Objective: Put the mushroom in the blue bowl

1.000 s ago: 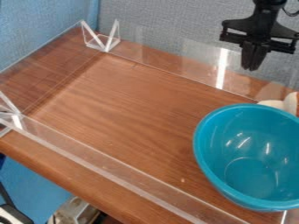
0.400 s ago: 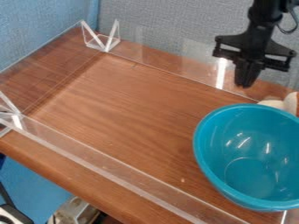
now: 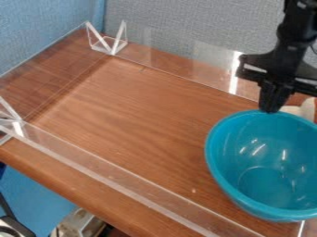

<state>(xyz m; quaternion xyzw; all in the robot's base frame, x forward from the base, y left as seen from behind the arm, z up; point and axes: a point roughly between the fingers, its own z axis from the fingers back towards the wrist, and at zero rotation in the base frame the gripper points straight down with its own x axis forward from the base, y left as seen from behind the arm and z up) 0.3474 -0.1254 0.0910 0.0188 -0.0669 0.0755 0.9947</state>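
Observation:
The blue bowl (image 3: 228, 151) is a large glossy teal bowl at the right front of the wooden table, and nothing lies in it. The mushroom (image 3: 296, 111) is a small pale lump on the table just beyond the bowl's far rim, partly hidden behind the arm. My black gripper (image 3: 272, 102) points straight down, its tips hanging just over the bowl's far rim and immediately left of the mushroom. Its jaws are shut, with nothing visible between them.
Low clear acrylic walls (image 3: 173, 63) ring the wooden table (image 3: 118, 111), with triangular braces at the far left corner (image 3: 107, 39) and at the left edge (image 3: 7, 118). A grey backdrop stands behind, with a blue one at the left.
The gripper has come down and to the right, from above the back wall to just over the bowl's far rim beside the mushroom. It stayed shut. Bowl and mushroom have not moved.

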